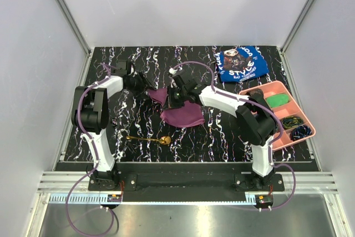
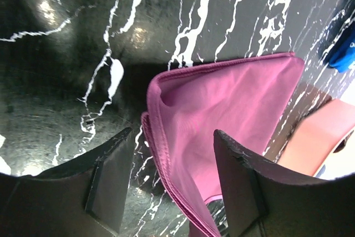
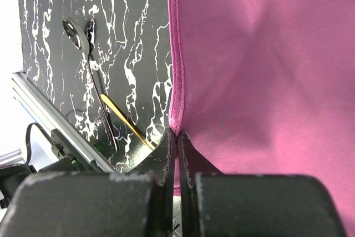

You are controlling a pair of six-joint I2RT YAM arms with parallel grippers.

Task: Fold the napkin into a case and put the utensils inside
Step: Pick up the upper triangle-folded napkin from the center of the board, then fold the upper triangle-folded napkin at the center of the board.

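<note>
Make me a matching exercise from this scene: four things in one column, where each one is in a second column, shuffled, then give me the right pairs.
Things:
1. napkin
2. spoon
3. blue cloth
4. pink tray

Places:
A. along the right edge of the table
B. in the far right corner
C. mid-table, its edge pinched in the right gripper
D. lying flat near the front edge, left of centre

Pairs: 1-C, 2-D, 3-B, 4-A
</note>
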